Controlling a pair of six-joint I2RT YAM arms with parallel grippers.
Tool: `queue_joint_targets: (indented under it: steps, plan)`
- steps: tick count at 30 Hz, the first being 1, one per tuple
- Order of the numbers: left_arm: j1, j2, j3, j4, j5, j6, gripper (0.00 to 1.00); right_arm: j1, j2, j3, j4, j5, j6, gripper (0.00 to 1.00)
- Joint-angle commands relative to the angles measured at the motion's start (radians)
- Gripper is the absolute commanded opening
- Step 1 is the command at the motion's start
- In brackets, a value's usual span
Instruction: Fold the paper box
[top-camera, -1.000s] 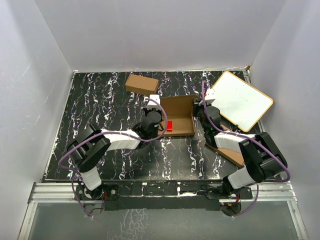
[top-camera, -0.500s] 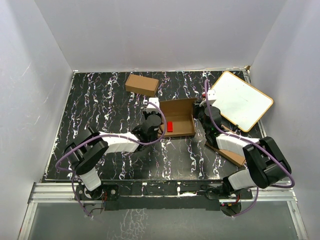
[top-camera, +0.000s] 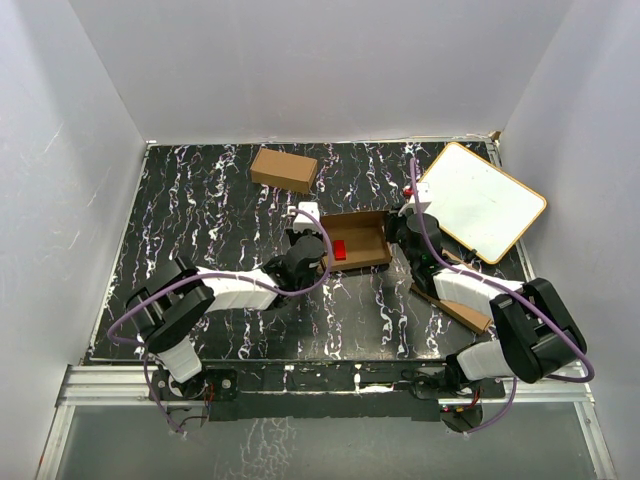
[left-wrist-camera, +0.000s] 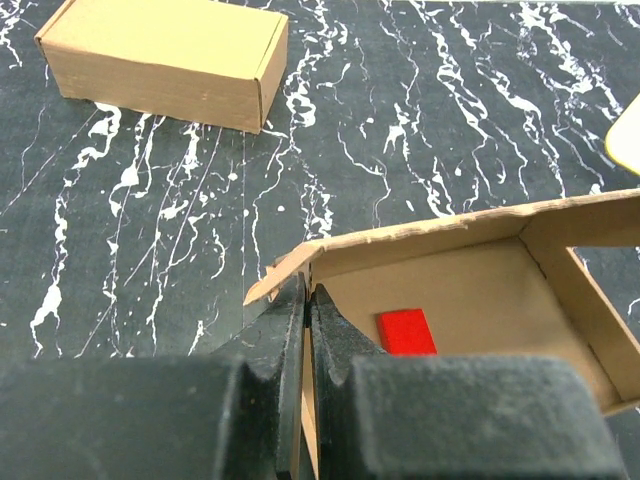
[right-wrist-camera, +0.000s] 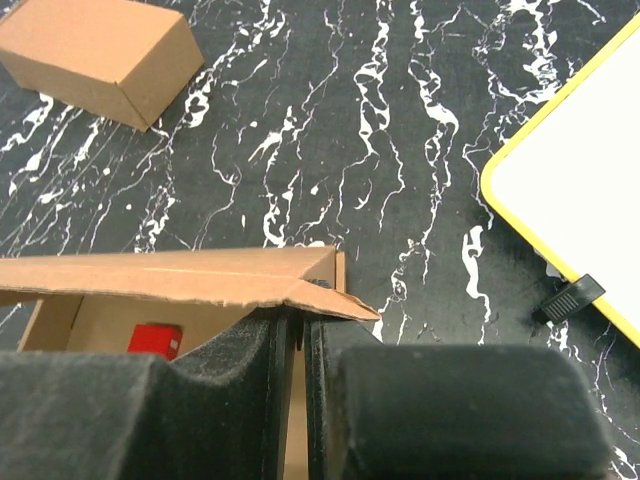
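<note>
The paper box (top-camera: 360, 238) is a brown cardboard mailer in the middle of the table, its far lid leaning over an open tray with a red block (top-camera: 340, 250) inside. My left gripper (top-camera: 318, 250) is shut on the left end of the box's lid. My right gripper (top-camera: 394, 235) is shut on the lid's right end. The box shows in the left wrist view (left-wrist-camera: 470, 270) and in the right wrist view (right-wrist-camera: 180, 280), with the red block (left-wrist-camera: 406, 331) (right-wrist-camera: 155, 340) on its floor.
A smaller chunky brown carton (top-camera: 284, 168) lies at the far middle-left. A whiteboard (top-camera: 482, 200) lies at the far right. A flat brown carton (top-camera: 462, 312) lies under my right arm. White walls surround the table.
The box's rear lid has swung down towards the tray, so the box looks shorter from above. Both grippers stay clamped on the lid's ends and have shifted slightly.
</note>
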Motion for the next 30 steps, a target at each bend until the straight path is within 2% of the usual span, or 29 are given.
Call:
queue_joint_targets:
  steps: [1,14,20,26,30]
  plan:
    - [-0.04,-0.046,-0.01,-0.018,0.106,-0.046,0.0,0.05,-0.021,0.028,-0.055,-0.141,0.005,0.13]
    - [-0.062,-0.088,-0.063,-0.038,0.101,-0.08,0.0,0.05,-0.086,0.015,-0.109,-0.166,-0.127,0.17]
    - [-0.069,-0.094,-0.077,-0.049,0.08,-0.09,0.0,0.049,-0.124,0.019,-0.178,-0.239,-0.207,0.29]
    - [-0.072,-0.081,-0.072,-0.051,0.066,-0.099,0.0,0.03,-0.196,-0.003,-0.248,-0.265,-0.29,0.44]
    - [-0.072,-0.082,-0.071,-0.061,0.058,-0.107,0.0,0.002,-0.248,-0.006,-0.32,-0.272,-0.337,0.51]
